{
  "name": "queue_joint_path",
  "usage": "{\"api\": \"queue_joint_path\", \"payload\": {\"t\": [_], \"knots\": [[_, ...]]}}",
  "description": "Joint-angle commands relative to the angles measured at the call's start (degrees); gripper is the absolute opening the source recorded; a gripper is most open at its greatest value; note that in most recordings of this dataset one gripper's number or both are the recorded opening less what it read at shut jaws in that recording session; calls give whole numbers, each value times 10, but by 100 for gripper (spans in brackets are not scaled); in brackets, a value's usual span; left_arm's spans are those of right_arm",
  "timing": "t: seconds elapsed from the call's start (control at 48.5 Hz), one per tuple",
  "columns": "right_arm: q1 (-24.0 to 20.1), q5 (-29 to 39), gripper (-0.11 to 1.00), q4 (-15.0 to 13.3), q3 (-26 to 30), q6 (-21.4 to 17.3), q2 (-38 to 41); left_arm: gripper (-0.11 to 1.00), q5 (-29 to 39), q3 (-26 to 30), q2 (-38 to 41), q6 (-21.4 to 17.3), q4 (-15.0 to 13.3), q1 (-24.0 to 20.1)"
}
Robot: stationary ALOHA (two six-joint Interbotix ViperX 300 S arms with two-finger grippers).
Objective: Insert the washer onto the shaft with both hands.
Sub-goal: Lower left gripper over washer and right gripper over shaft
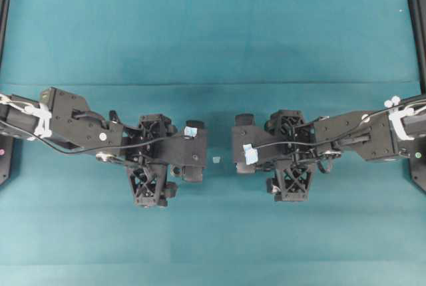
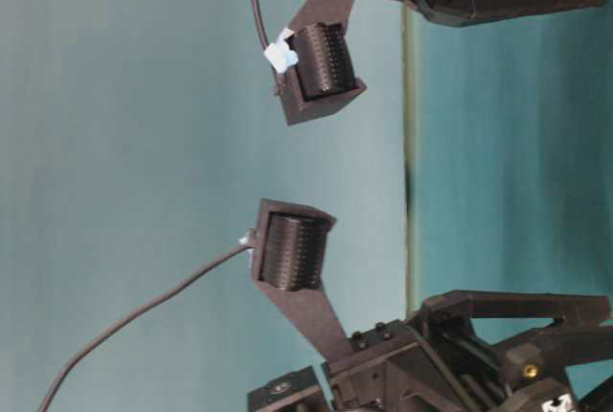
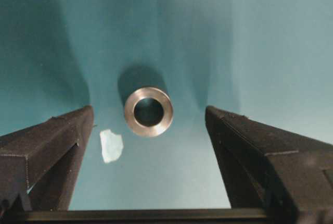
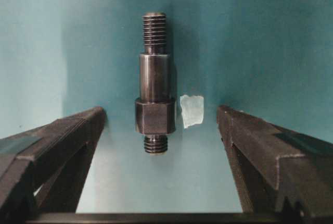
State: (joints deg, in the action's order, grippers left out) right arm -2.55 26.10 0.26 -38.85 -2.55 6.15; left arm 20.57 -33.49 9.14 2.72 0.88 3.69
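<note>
Step in hand: pre-grasp, nothing picked up yet.

Left tool (image 3: 148, 130): jaws spread wide, empty. The washer (image 3: 148, 111) lies flat on the teal table (image 3: 270, 36), hole facing up, in the gap between the two fingers and touching neither. A white tape bit (image 3: 111, 145) sits just beside the washer, toward the left finger (image 3: 49, 143).

Right tool (image 4: 161, 135): jaws also wide apart, empty. The shaft (image 4: 154, 83) lies on the table between its fingers, lengthwise away from the camera, threaded thin end far, hex collar and short threaded stub near. A pale tape bit (image 4: 191, 110) lies just beside the hex collar, on the right-finger side.

Overhead, both arms meet near table centre, tips facing each other, apart; one small tape bit (image 1: 215, 159) lies between them. Washer and shaft are partly visible at the tools in that view.

Next, as I read it: each tool drops and closes on its part. The washer is low and flat, so the pinch has to go right down to the cloth; risk of it skidding or tipping. The shaft is round and may roll; grip the collar or mid-body and leave the thin end free for the washer.

Obstructions: none besides the tape bits, flat and out of the closing line.
</note>
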Motion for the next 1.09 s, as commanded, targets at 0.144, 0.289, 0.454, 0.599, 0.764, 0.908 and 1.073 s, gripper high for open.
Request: {"api": "queue_joint_path", "payload": {"t": [0.144,0.289,0.454,0.599,0.764,0.908,1.073], "knots": [[-2,-4,95,1,3,-4,2,93,-18,2,5,7,1,1],[-2,-9,95,1,3,-4,2,93,-18,-1,9,10,1,1],[-1,-11,95,1,3,-4,4,93,-18,-4,9,21,1,1],[-1,-11,95,1,6,-4,5,93,-19,-4,9,22,1,1],[3,-15,95,1,8,-4,6,93,-19,-4,9,23,1,1],[7,-16,95,1,8,-4,6,93,-19,-4,9,23,1,1],[9,-16,94,1,8,-4,6,93,-19,-4,9,23,1,1]]}}
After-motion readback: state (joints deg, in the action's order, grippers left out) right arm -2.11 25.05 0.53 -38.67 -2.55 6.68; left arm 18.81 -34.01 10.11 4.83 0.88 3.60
